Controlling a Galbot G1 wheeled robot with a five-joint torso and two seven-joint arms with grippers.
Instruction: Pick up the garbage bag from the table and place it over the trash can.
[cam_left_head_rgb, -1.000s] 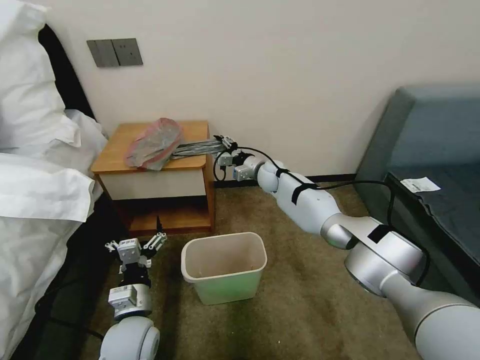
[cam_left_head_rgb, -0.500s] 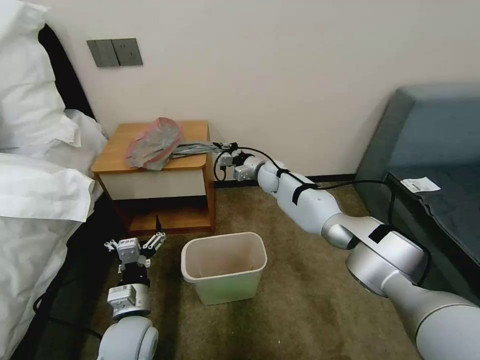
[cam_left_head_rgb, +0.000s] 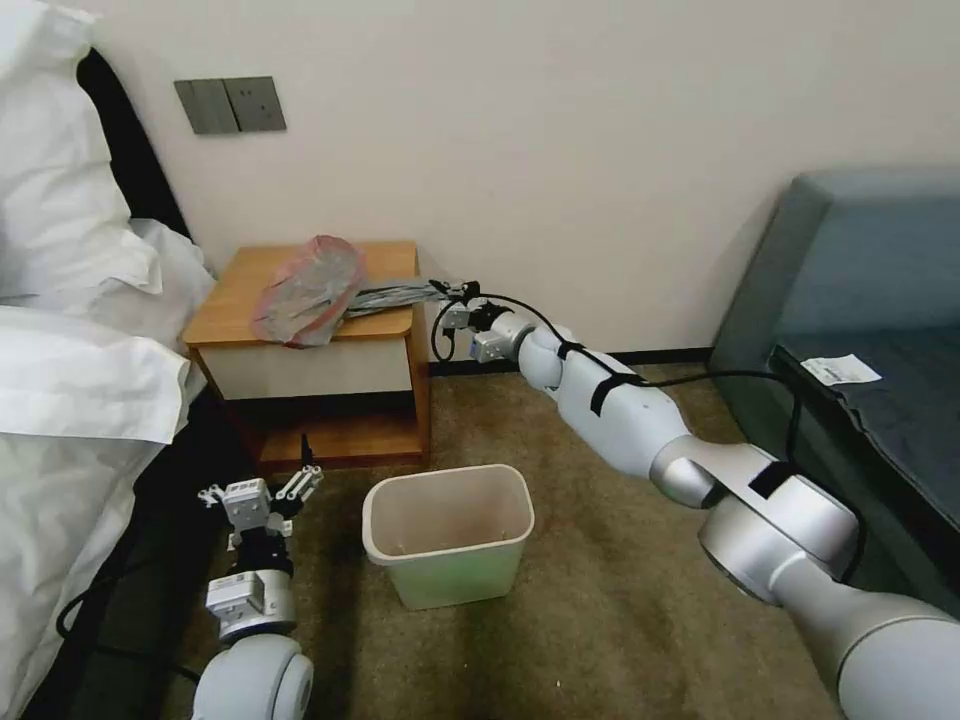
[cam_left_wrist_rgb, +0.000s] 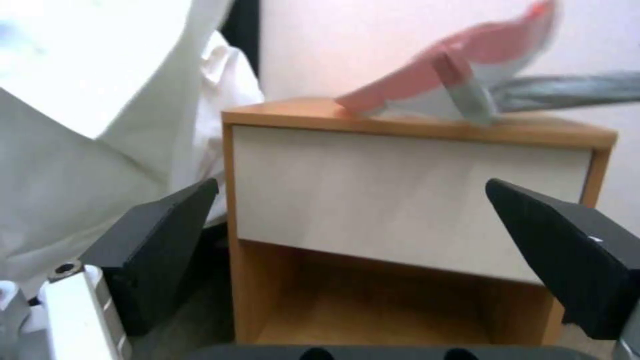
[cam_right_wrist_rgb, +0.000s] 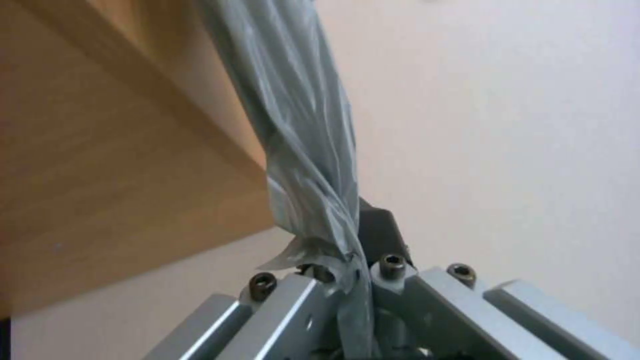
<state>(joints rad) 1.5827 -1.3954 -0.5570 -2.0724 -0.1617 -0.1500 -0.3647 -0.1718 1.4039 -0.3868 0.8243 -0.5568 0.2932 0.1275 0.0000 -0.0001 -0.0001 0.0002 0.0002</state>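
The garbage bag (cam_left_head_rgb: 318, 288) is seen left of centre in the head view, lying on the orange-brown top of the table (cam_left_head_rgb: 235, 295): thin, crinkled grey plastic, its pink-red mouth band bunched in a loose heap, its grey tail drawn out in a twisted strand towards the table's right edge. In the right wrist view the strand (cam_right_wrist_rgb: 303, 130) is shown creased and translucent (pulled fairly taut), running off the wooden edge into the jaws.

The right gripper (cam_left_head_rgb: 447, 291) is held just off the table's right edge, at the height of its top, with the right arm stretched up from the lower right of the frame; its fingers are closed tight on the end of the strand. The left gripper (cam_left_head_rgb: 258, 488) is held low in the lower left, above the carpet, pointing up at the table's open shelf, its fingers spread wide with nothing between them. The trash can (cam_left_head_rgb: 447, 535) stands on the carpet below centre, just right of the left gripper.
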